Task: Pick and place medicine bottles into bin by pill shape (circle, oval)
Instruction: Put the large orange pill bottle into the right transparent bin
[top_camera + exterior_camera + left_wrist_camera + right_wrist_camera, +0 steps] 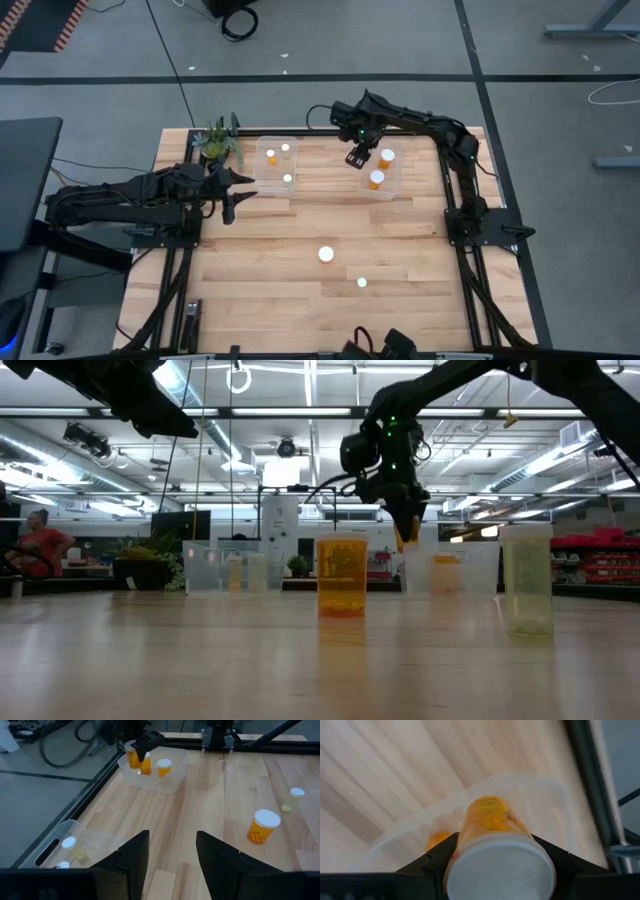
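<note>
My right gripper (358,158) hangs over the far-left edge of the clear right bin (392,186) at the far side of the surface (300,250). Its fingers are clamped on a medicine bottle (492,827), an amber cylinder whose white cap (500,867) sits closest to my wrist, with the body pointing away from me and down toward the bin. The fingers press against the bottle's sides just behind the cap. Below the held bottle, inside the bin, another amber bottle (437,840) shows through the plastic wall. From above I see two white-capped bottles (386,157) in that bin, just to the right of my right gripper.

My left gripper (229,208) waits high beside the left bin (262,180), its fingers (131,855) parted with nothing between them. That left bin lies just beside this gripper and holds a few small bottles (271,156).

Two more bottles stand loose on the open surface, well apart from both of my grippers: a wider one (326,254) near the middle, and a narrower, paler one (362,283) a little nearer the front edge. A small green potted plant (216,141) stands at the far left corner, just behind my left arm.
</note>
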{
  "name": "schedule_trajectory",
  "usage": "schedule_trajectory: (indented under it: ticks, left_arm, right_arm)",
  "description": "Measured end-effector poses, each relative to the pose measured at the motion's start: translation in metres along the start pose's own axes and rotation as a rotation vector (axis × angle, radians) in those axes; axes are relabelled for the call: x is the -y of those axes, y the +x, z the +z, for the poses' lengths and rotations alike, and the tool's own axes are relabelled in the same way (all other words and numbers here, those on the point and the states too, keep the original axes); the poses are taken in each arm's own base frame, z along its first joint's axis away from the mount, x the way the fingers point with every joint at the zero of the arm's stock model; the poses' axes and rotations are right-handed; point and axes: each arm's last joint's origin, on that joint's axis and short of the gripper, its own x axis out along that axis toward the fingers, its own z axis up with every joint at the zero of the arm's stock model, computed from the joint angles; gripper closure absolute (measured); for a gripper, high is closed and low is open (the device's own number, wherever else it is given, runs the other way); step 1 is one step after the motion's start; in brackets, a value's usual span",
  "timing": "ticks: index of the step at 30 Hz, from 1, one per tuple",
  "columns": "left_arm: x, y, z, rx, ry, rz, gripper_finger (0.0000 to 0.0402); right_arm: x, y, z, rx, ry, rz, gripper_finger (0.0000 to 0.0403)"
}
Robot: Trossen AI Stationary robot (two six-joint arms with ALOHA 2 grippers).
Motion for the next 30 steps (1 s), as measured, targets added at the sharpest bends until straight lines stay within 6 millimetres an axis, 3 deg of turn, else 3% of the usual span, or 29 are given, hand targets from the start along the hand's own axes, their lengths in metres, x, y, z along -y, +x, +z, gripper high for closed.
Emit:
schedule_trajectory:
  ticks: [12,24,30]
  left_arm:
    - [0.0,0.0,0.0,-0.002,0.0,0.0,0.023]
    - [0.0,0.0,0.0,-0.001,0.001,0.0,0.023]
    - [0.0,0.0,0.0,-0.001,0.0,0.0,0.023]
  right_arm:
    - [0.002,0.022,-0.004,-0.084,-0.037,0.0,0.0187]
    - [0.019,0.05,-0.003,-0.051,-0.022,0.017,0.0187]
    - [0.016,0.064,-0.004,-0.037,-0.039,0.046,0.0187]
